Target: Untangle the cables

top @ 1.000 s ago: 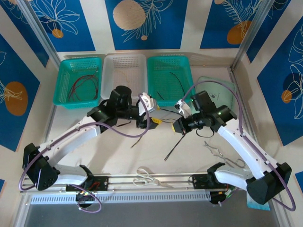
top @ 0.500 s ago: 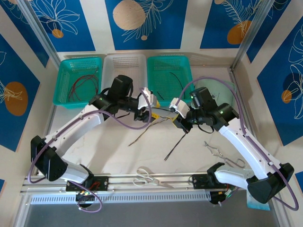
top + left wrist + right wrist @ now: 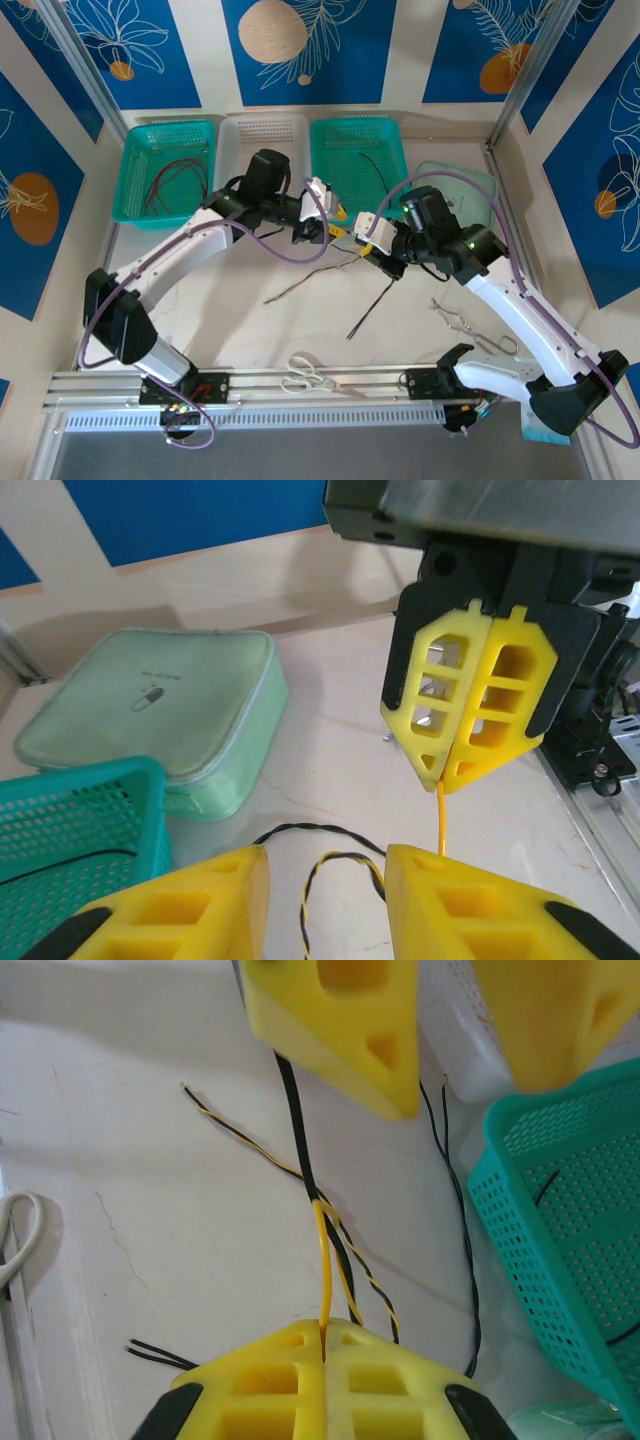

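A tangle of thin cables hangs between my two grippers over the middle of the table. My right gripper (image 3: 325,1328) is shut on a plain yellow wire (image 3: 323,1260), which knots round a black cable (image 3: 297,1120) and a twisted black-and-yellow cable (image 3: 372,1285). My left gripper (image 3: 325,865) is open, with the twisted cable (image 3: 345,865) looping between its fingers and touching neither pad. In the top view the left gripper (image 3: 325,220) and right gripper (image 3: 365,242) are close together. Loose ends trail onto the table (image 3: 300,290), and a black cable (image 3: 365,310) lies there.
Three baskets line the far edge: a teal one (image 3: 165,170) with red and black cables, a white one (image 3: 262,150), and a teal one (image 3: 360,160) with a black cable. A mint pouch (image 3: 460,190) sits at right. Scissors (image 3: 315,375) and a metal clamp (image 3: 465,325) lie near the front.
Both grippers have moved toward the far side, the left one also rightward, lifting the tangle. The trailing cable ends have slid along the table.
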`<state>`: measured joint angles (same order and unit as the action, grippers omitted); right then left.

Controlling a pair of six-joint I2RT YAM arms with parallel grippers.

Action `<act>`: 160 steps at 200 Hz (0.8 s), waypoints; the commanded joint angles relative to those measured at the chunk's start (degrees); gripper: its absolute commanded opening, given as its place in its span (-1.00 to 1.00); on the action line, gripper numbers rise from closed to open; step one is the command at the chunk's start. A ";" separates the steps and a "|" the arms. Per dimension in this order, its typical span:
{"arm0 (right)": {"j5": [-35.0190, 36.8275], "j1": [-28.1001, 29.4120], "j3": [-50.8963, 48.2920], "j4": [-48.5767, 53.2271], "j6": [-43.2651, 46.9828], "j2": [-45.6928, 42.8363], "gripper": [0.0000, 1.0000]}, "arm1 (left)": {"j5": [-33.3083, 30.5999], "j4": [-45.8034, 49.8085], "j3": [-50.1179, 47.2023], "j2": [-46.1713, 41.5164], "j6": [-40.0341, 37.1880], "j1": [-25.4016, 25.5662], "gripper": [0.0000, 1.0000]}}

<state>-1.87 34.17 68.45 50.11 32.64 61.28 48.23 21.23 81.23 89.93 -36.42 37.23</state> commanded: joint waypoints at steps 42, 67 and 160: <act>-2.65 -3.20 0.96 -2.97 3.68 -0.07 -1.00 | 10.42 2.66 2.09 3.27 -1.20 -0.43 -0.31; -2.76 -4.58 1.77 -2.99 4.98 1.19 -1.00 | 11.39 0.70 -0.49 1.92 0.71 -0.41 -0.31; -5.98 -4.12 4.50 -3.46 5.87 3.77 -1.00 | 9.89 -6.37 -1.72 2.95 5.89 0.04 -0.32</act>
<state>-5.58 29.54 71.37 46.81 37.52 64.79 56.58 17.69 79.22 93.17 -31.92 37.26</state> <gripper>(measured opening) 0.047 0.335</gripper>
